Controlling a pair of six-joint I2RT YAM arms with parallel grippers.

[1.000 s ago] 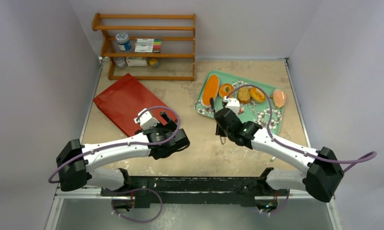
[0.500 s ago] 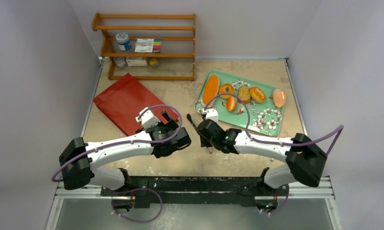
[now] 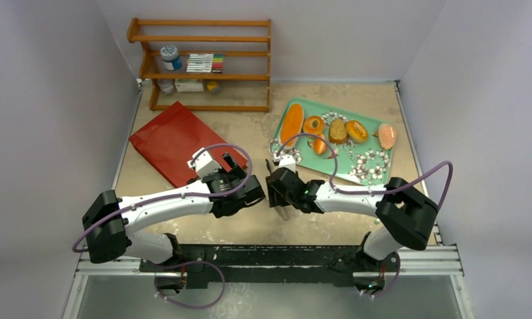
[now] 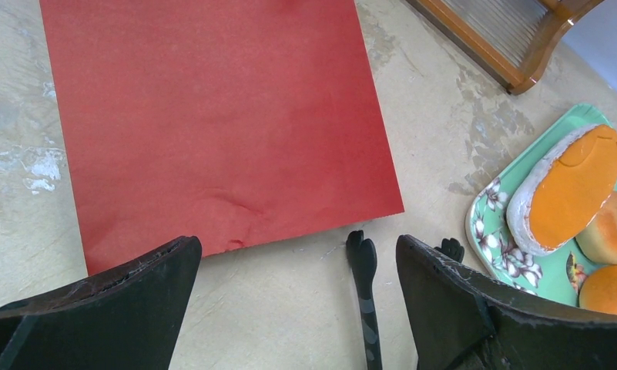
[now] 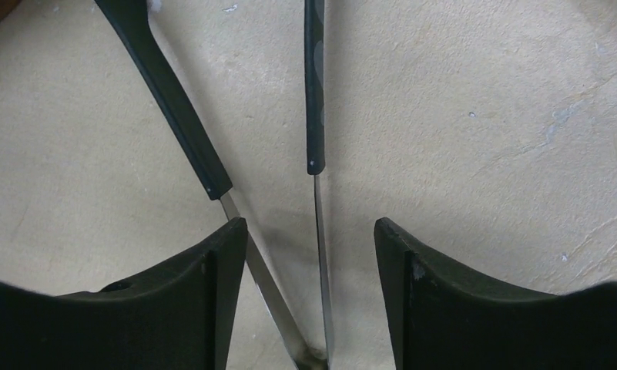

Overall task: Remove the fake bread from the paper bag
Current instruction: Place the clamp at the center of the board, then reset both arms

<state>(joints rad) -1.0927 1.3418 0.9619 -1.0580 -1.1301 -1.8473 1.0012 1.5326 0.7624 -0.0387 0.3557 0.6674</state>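
Observation:
The red paper bag (image 3: pixel 173 141) lies flat at the left; in the left wrist view the paper bag (image 4: pixel 212 116) is just ahead of my left gripper (image 4: pixel 297 254), which is open and empty. The fake bread rests on the green flowered tray (image 3: pixel 369 163): a long loaf (image 3: pixel 291 124), buns (image 3: pixel 313 124) and a slice (image 3: pixel 338 131). My right gripper (image 3: pixel 274 183) sits mid-table beside the left gripper (image 3: pixel 235 165). In the right wrist view, black-handled metal tongs (image 5: pixel 314 116) lie on the table between the open jaws of the right gripper (image 5: pixel 311 231). One tong arm is against the left finger.
A wooden shelf (image 3: pixel 203 63) with jars and small items stands at the back left. The tongs' tips (image 4: pixel 362 262) reach toward the bag's near corner. The tray's edge (image 4: pixel 482 223) with the loaf (image 4: pixel 575 185) is close on the right.
The right arm swung left from over the tray to mid-table, carrying the tongs, and its jaws widened. An orange bun now shows on the tray. The left arm barely moved.

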